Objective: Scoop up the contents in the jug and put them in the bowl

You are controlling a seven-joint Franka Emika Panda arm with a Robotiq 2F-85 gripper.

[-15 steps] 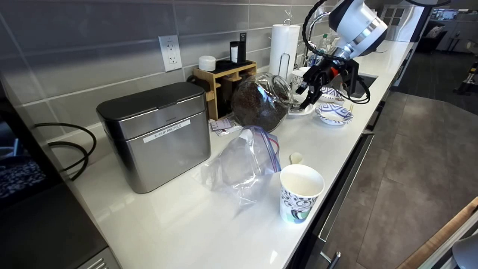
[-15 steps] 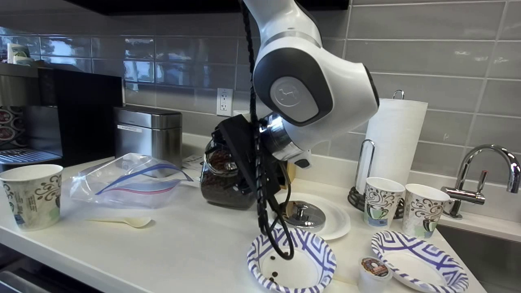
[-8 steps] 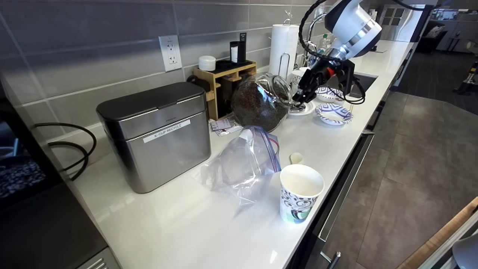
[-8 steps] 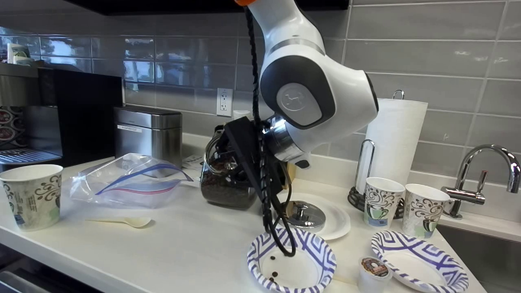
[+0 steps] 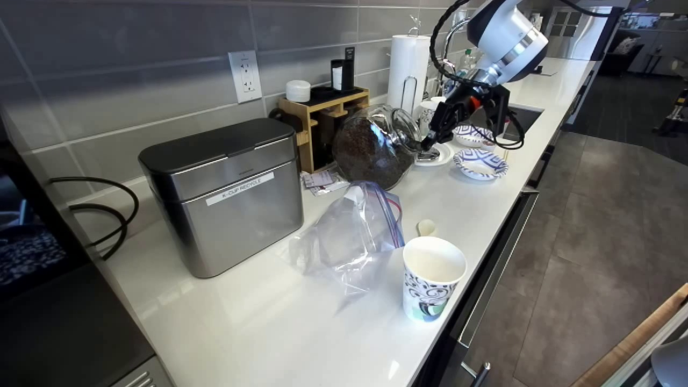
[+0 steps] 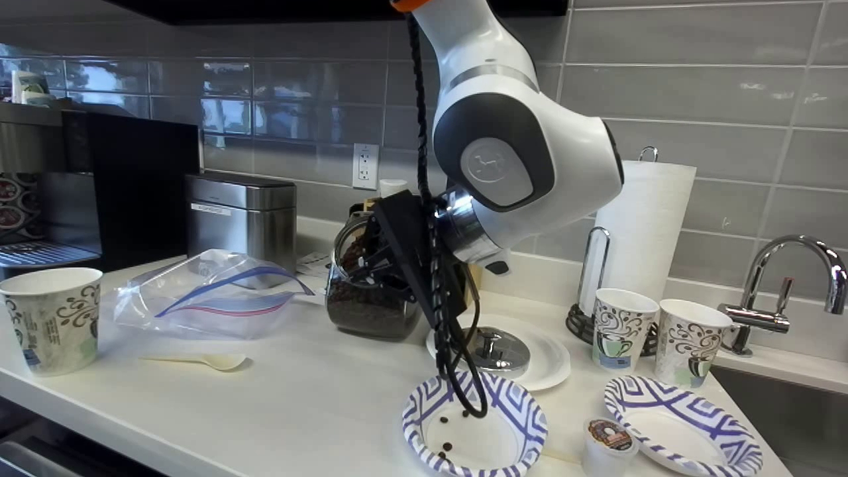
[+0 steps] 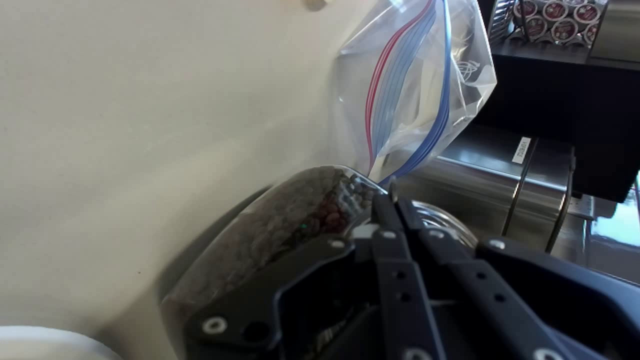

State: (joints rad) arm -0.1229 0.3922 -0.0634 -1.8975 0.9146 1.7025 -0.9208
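Countertop edge near bowl, jaws apparently closed on the jug's rim.

Grey tiled wall along back edge of white worktop; carries white outlet and, in an exterior view, bluish glare. Dark drawer fronts under front edge; brownish-grey floor beyond.

The place is a kitchen: along a tiled wall, a white table carries a paper towel roll and a metal bin labelled K-CUP RECYCLE, and a chrome faucet stands beside a sink.
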